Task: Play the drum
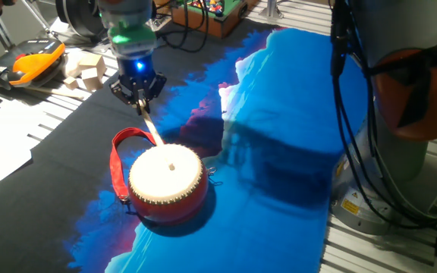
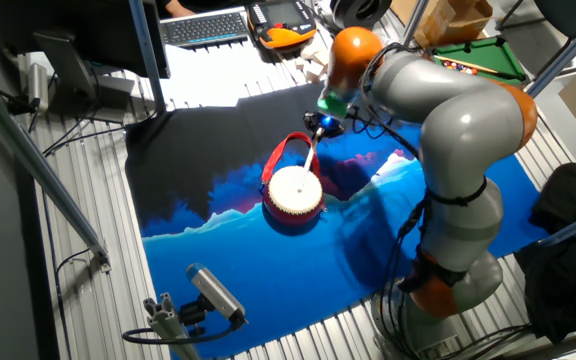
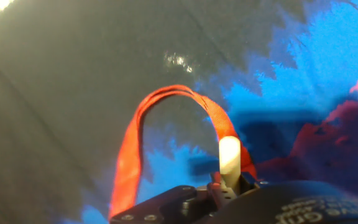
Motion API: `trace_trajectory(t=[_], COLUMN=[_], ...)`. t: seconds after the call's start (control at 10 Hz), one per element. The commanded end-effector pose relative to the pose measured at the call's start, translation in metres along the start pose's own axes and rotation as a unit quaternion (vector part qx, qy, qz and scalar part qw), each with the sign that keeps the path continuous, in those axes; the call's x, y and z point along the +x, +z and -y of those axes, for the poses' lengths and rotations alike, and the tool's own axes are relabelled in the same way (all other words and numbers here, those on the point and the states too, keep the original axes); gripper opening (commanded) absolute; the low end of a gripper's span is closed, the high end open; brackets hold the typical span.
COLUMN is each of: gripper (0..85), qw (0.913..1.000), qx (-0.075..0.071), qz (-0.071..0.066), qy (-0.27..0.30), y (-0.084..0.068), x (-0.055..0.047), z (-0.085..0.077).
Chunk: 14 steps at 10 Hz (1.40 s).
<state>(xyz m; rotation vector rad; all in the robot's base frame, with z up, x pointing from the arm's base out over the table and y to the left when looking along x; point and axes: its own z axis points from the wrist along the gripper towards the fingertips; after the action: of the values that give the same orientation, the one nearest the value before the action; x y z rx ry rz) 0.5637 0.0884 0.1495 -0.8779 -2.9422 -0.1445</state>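
I have the hand [image 1: 139, 99] pinching a thin white stick [image 1: 155, 136] that slants down to the cream skin of the small round red drum [image 1: 168, 182], its tip near the middle of the head. The drum sits on the blue-and-black cloth [image 1: 279, 114] over the counter, with its red strap loop [image 1: 120, 155] lying toward the hand. Bare cloth lies on every side of the drum, while pale wooden blocks [image 1: 84, 68] sit beyond the cloth's far edge.

Gripper [image 1: 141, 101] pointing down — fingers clamped together.
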Motion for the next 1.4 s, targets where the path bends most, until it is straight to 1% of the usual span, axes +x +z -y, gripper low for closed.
trace_trajectory(t=[0.0,0.1,0.2,0.3,0.4,0.5,0.6,0.7,0.8,1.0,1.2,1.3], gripper=[0.0,0.0,0.0,0.0,0.0,0.0,0.0,0.0,0.0,0.0,34.0,34.0], qw=[0.9997,0.9991,0.9953,0.9913,0.9892,0.9868,0.9872,0.9874,0.9870,0.9887,0.9904,0.9900], qx=[0.002,0.013,0.047,0.064,0.061,0.064,0.058,0.057,0.061,0.060,0.061,0.068], qz=[-0.002,0.001,0.004,0.006,0.005,0.006,0.005,0.006,0.007,0.009,0.014,0.016], qy=[-0.024,-0.042,-0.085,-0.116,-0.134,-0.148,-0.148,-0.147,-0.149,-0.137,-0.123,-0.123], y=[0.000,0.001,0.001,0.004,0.006,0.010,0.012,0.013,0.014,0.017,0.020,0.021], x=[0.000,-0.002,-0.005,-0.009,-0.015,-0.020,-0.025,-0.028,-0.031,-0.034,-0.037,-0.038], z=[0.000,0.001,0.004,0.007,0.012,0.016,0.020,0.022,0.024,0.024,0.023,0.024])
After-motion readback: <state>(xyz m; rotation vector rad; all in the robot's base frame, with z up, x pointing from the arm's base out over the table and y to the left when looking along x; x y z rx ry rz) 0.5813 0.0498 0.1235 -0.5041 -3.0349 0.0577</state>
